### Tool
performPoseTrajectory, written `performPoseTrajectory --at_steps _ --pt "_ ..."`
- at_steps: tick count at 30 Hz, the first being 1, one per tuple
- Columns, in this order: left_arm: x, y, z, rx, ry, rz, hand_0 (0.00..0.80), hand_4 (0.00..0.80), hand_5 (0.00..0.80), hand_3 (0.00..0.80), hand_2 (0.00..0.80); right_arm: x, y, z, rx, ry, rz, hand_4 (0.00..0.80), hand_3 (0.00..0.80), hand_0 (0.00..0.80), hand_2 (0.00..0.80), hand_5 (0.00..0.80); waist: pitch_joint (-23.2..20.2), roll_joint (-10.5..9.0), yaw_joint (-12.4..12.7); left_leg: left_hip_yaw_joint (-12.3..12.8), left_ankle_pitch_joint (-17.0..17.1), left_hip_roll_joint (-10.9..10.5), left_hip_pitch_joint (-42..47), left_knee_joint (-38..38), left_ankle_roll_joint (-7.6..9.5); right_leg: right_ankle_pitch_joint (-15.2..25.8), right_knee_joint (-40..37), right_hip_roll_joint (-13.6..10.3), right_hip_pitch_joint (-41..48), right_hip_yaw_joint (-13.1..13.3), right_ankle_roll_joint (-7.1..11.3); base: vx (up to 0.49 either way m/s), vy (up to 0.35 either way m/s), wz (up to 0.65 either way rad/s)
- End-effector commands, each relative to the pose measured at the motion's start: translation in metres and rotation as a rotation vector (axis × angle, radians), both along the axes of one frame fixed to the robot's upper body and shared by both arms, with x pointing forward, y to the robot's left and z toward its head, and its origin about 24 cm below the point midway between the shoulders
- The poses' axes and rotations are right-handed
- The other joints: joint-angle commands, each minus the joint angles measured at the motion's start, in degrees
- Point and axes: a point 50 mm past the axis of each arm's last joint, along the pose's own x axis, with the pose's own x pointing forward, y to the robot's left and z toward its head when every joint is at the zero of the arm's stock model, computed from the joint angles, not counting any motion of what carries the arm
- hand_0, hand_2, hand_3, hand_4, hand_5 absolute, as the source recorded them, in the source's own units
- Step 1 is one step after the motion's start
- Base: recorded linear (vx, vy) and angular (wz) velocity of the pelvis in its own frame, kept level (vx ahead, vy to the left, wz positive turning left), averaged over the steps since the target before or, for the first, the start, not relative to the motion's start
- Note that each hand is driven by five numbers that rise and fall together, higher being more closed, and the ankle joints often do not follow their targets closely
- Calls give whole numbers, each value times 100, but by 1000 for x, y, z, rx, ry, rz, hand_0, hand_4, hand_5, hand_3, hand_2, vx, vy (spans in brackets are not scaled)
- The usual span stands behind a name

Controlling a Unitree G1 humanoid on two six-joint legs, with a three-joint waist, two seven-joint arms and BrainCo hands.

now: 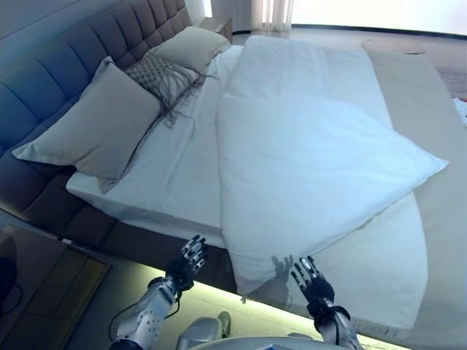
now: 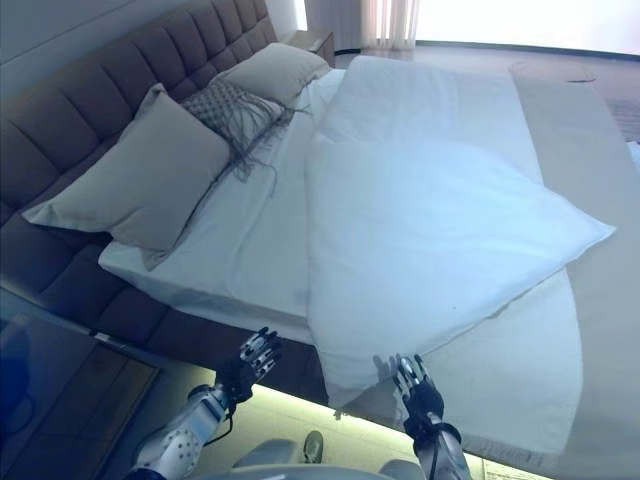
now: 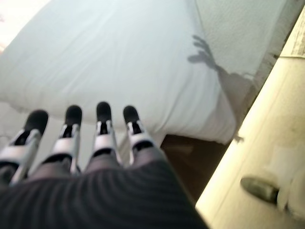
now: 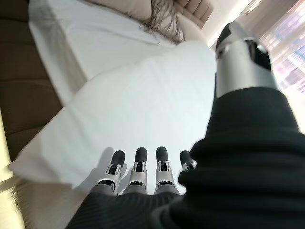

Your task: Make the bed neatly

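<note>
Duvet crooked, lying across bed, spreading left to do; left hand and right hand released, just short of its near edge

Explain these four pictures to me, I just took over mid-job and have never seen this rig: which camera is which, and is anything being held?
Two pictures look down from the robot's head at a bed; the other two look along each wrist. The left hand and right hand hover open at the near bed edge, holding nothing. A white duvet lies crooked across the mattress, one corner hanging over the near side. Two beige pillows and a fringed cushion sit by the padded headboard.
</note>
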Motion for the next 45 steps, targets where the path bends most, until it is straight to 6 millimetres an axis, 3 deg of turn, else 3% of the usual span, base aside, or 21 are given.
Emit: performPoseTrajectory --at_steps 1,4,6,11,13,15,18,23,26,31,33,35,38,40,42,45 --pt "5 6 8 33 -60 20 0 0 0 0 0 1 -8 8 -38 -67 -28 0 0 0 0 0 -503 -58 5 -344 744 -10 -666 -296 288 1673 243 151 318 42 47 104 41 9" --pt "7 7 9 17 -61 40 0 0 0 0 0 6 -9 6 -43 -67 -30 0 0 0 0 0 -480 -113 17 -218 698 -18 -521 -354 257 1647 -382 154 201 -192 25 68 -6 -3" --pt "5 7 9 13 -57 51 0 0 0 0 0 13 -9 8 -48 -78 -24 0 0 0 0 0 -451 -108 57 -283 693 30 -433 -421 209 1449 -829 198 188 -213 -16 25 -64 -23" --pt "-5 13 -2 12 1 81 0 0 0 0 0 30 -8 17 -60 -121 -12 0 0 0 0 0 -442 -205 112 -449 575 89 -321 -383 136 1481 -1534 250 178 -71 41 -10 -123 -44" --pt "-1 15 -1 11 -19 84 0 0 0 0 0 30 -9 17 -59 -121 -2 0 0 0 0 0 -416 -210 24 -325 522 236 -168 -438 21 1564 -1864 262 50 -13 83 -32 -193 -76" --pt "5 15 5 7 -60 79 0 0 0 0 0 26 -15 15 -51 -99 -9 0 0 0 0 0 -374 -160 -121 -219 474 432 -77 -458 -86 1544 -2084 335 -93 223 111 -26 -182 -53" --pt "14 12 13 0 -99 108 0 0 0 0 0 22 -18 11 -54 -77 16 0 0 0 0 0 -328 -163 -205 -204 425 646 -55 -416 -201 1415 -2197 419 -91 406 165 15 -227 23" --pt "17 9 9 -22 -71 130 0 0 0 0 0 31 -10 16 -34 -93 29 0 0 0 0 0 -212 -364 -51 -325 408 971 -449 24 -463 1282 -2315 494 83 123 62 -22 -253 43" --pt "8 4 5 -28 -62 71 0 0 0 0 0 26 -19 17 -41 -81 -26 0 0 0 0 0 -218 -364 -15 -289 567 1073 -510 89 -556 1294 -2478 521 217 -108 21 9 -32 71" --pt "4 4 1 -26 -35 72 0 0 0 0 0 28 -24 19 -47 -84 -57 0 0 0 0 0 -295 -269 -67 -159 360 981 -323 -30 -489 1230 -2402 396 233 -233 77 36 140 48" --pt "5 8 3 -10 -51 76 0 0 0 0 0 27 -21 17 -28 -78 -66 0 0 0 0 0 -347 -229 -86 -72 289 865 -189 -95 -397 1199 -2227 228 213 -242 172 83 261 32" --pt "6 10 6 15 -65 50 0 0 0 0 0 27 -17 16 -31 -88 -73 0 0 0 0 0 -356 -200 -117 11 220 666 -71 -146 -161 1449 -1447 -36 -92 -201 278 63 276 9" --pt "7 11 6 46 -63 26 0 0 0 0 0 23 -11 16 -30 -84 -81 0 0 0 0 0 -268 -84 -262 63 119 489 142 -138 63 1904 -228 -244 -797 -41 174 53 237 -5" --pt "11 15 8 40 -67 36 0 0 0 0 0 19 -10 13 -27 -82 -63 0 0 0 0 0 -229 -82 -351 124 87 443 274 -204 51 1976 -640 -253 -814 -32 145 98 36 12" --pt "16 15 12 40 -73 43 0 0 0 0 0 17 -12 13 -29 -90 -46 0 0 0 0 0 -243 -140 -450 17 8 394 324 -263 -32 2085 -1939 -247 -746 143 214 125 -129 11" --pt "23 19 15 36 -79 51 0 0 0 0 0 26 -11 14 -29 -102 -40 0 0 0 0 0 -224 -243 -487 34 -204 382 402 -320 -77 2783 -2713 -371 -807 371 409 63 -161 4"
